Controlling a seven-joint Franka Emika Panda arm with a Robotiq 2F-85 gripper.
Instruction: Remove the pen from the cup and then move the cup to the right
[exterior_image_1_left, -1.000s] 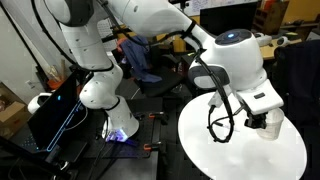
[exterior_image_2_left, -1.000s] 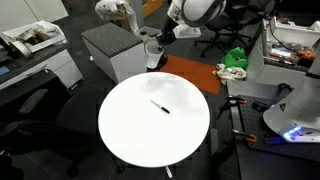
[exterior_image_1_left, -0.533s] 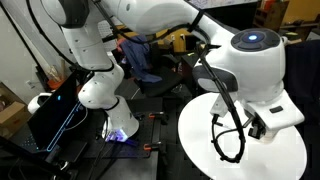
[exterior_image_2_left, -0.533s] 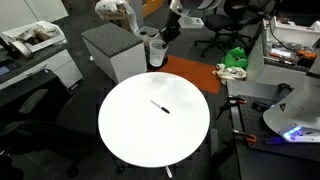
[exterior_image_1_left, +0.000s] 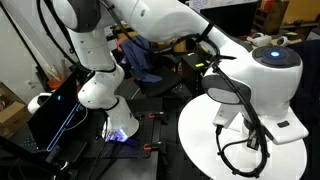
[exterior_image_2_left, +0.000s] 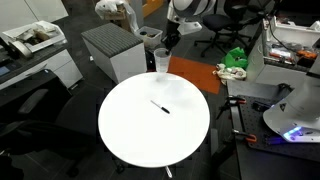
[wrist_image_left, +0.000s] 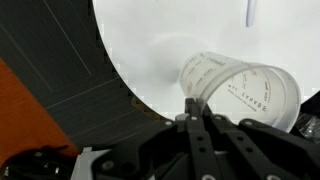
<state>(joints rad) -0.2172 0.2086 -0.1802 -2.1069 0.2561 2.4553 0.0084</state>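
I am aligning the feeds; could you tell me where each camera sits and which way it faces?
An exterior view: close beside the arm, facing past its links to the table.
An exterior view: high across the table, looking down at the pen, the cup and the gripper.
Wrist view: over the table edge, looking down at the cup; fingers show.
Shared: table in all; pen and cup in wrist and an exterior view.

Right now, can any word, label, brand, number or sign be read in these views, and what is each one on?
Nothing can be quoted as it reads.
cup: grey printed lettering and marks on its clear wall in the wrist view, too blurred to read.
Both exterior views: no legible text on anything; everything is too small to tell.
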